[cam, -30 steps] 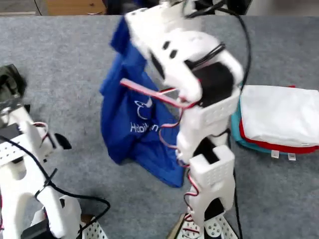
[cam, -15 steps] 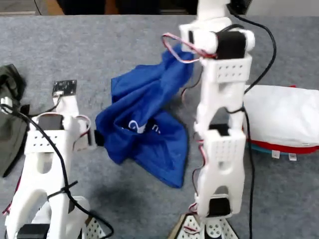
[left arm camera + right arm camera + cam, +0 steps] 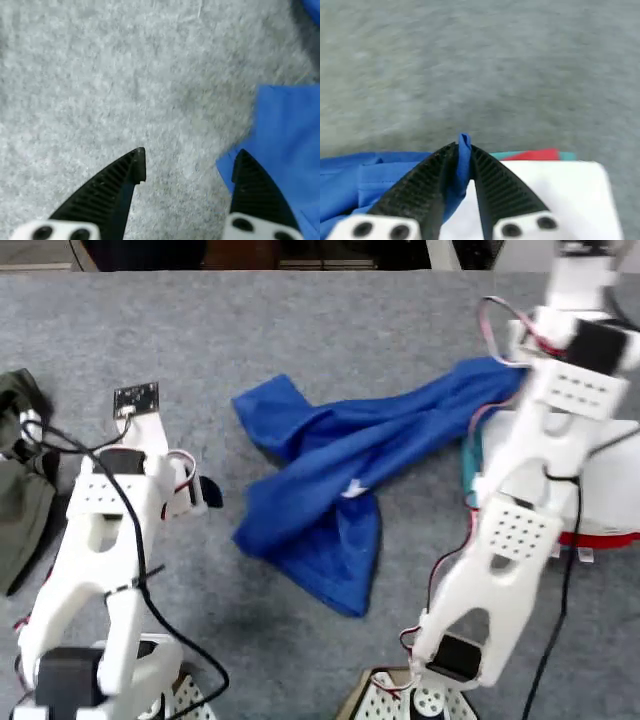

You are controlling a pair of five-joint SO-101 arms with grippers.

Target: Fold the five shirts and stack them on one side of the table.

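A blue shirt (image 3: 340,480) lies stretched across the middle of the grey table (image 3: 300,330), one end pulled up toward the right. My right gripper (image 3: 464,150) is shut on a fold of that blue shirt (image 3: 370,175), above the stack of folded shirts. The stack (image 3: 610,490) sits at the right edge, white on top of red and teal. My left gripper (image 3: 190,165) hangs open over bare table just left of the blue shirt (image 3: 285,145). A dark olive shirt (image 3: 20,460) lies crumpled at the far left edge.
The left arm (image 3: 105,540) stands at the front left and the right arm (image 3: 520,510) at the front right, cables trailing from both. Open grey table lies along the back and at the front between the arm bases.
The right arm swung from the table's middle to the right, dragging the blue shirt out flat and long. The left arm came forward toward the shirt's left edge.
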